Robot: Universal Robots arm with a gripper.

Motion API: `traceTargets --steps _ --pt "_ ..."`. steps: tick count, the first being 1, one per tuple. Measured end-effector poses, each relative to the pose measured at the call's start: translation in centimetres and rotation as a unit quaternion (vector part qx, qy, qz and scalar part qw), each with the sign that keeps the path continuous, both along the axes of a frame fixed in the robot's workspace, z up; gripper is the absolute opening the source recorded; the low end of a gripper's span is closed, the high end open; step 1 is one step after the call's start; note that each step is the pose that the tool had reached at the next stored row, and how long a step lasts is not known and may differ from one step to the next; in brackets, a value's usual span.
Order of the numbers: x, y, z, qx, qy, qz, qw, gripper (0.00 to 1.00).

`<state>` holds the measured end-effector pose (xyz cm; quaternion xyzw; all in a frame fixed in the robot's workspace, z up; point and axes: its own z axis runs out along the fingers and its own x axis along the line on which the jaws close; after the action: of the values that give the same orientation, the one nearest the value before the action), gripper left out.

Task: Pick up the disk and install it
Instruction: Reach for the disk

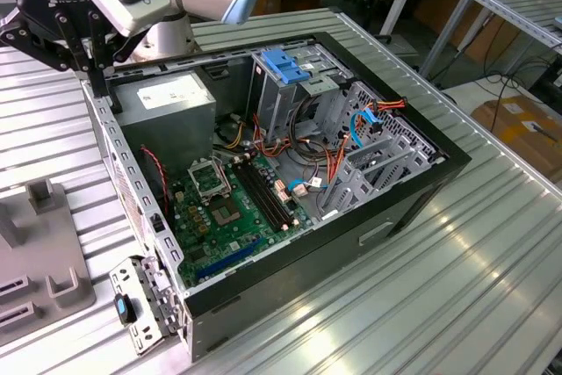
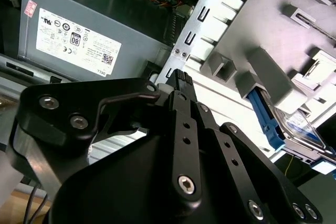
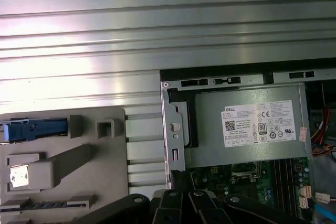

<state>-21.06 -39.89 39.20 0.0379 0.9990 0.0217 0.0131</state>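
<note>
REMOTE CELL: My arm's gripper point(image 2: 180, 83) hangs over one edge of the open computer case point(image 1: 386, 217), above the metal wall point(image 2: 210, 30) that parts the grey power supply point(image 2: 79, 35) from the ribbed table point(image 3: 157, 35) outside. From my screens I cannot tell whether the gripper is open or closed. The disk point(image 2: 300, 125), silver with a bright blue carrier frame, is apart from it. It sits outside the case in a grey fixture point(image 2: 273, 51) on the table, off to one side of the gripper and lower than it, partly tucked behind the fixture's raised blocks. The power supply lies just beneath the gripper on the opposite side of the wall. Deeper inside the case, beyond the power supply from the gripper, are the green motherboard point(image 1: 233, 208) and a tall drive cage point(image 1: 281, 103) topped by a blue latch point(image 1: 285, 63).
</note>
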Motion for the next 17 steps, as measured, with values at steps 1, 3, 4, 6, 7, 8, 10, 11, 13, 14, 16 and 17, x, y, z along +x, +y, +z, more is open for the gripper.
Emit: traceTargets --steps 1,3,4,6,7,8,10,11,13,14,16,17 --pt "-0.07 0.00 0.00 0.0000 0.0000 0.000 1.00000 0.11" --pt "-0.28 0.00 0.00 0.0000 0.0000 0.000 1.00000 0.11" --pt "-0.46 0.00 -0.01 0.0000 0.0000 0.000 1.00000 0.11" --pt "-0.89 0.00 -0.02 0.0000 0.0000 0.000 1.00000 0.11" --pt "-1.10 0.00 -0.02 0.0000 0.0000 0.000 1.00000 0.11" --pt "-1.35 0.00 -0.03 0.0000 0.0000 0.000 1.00000 0.11" --pt "-1.73 0.00 -0.03 0.0000 0.0000 0.000 1.00000 0.11" --pt "-2.06 0.00 -0.04 0.0000 0.0000 0.000 1.00000 0.11" --pt "-2.59 0.00 -0.06 0.0000 0.0000 0.000 1.00000 0.11" --pt "-2.78 0.00 -0.07 0.0000 0.0000 0.000 1.00000 0.11" --pt "-3.04 0.00 -0.08 0.0000 0.0000 0.000 1.00000 0.11" --pt "-3.17 0.00 -0.08 0.0000 0.0000 0.000 1.00000 0.11"
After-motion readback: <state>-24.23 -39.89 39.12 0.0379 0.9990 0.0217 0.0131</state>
